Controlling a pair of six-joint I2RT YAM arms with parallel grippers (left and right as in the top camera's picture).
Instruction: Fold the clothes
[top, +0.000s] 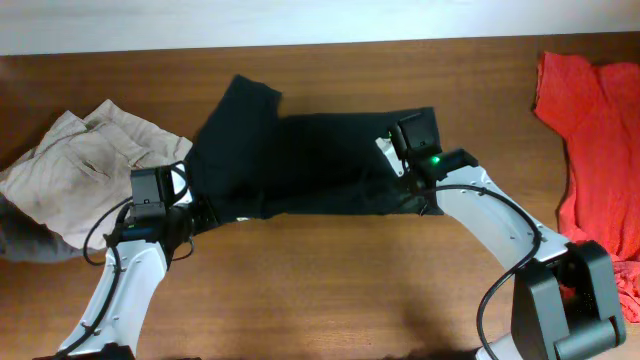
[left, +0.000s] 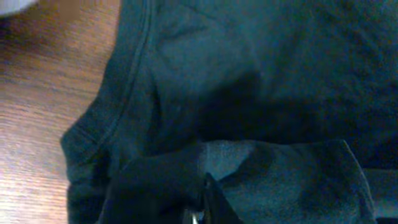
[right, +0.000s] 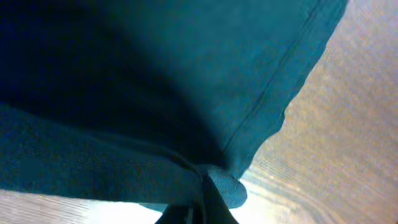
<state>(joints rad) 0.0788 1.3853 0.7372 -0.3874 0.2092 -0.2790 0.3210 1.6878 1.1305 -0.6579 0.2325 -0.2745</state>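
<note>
Black T-shirt (top: 300, 160) lying across the bench (top: 350, 270), we see left gripper (left: 202, 202) pinching its near left edge, right gripper (right: 202, 186) pinching its right edge.

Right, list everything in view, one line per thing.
black T-shirt: one, black, lying across the middle of the table
beige trousers: one, beige, crumpled at the left end
grey garment: one, dark grey, showing at the left edge beside the trousers
red garments: count unclear, red, at the right end
table: one, brown wood, under everything
left gripper: one, black, shut on the T-shirt's lower left edge
right gripper: one, black, shut on the T-shirt's right end
</note>
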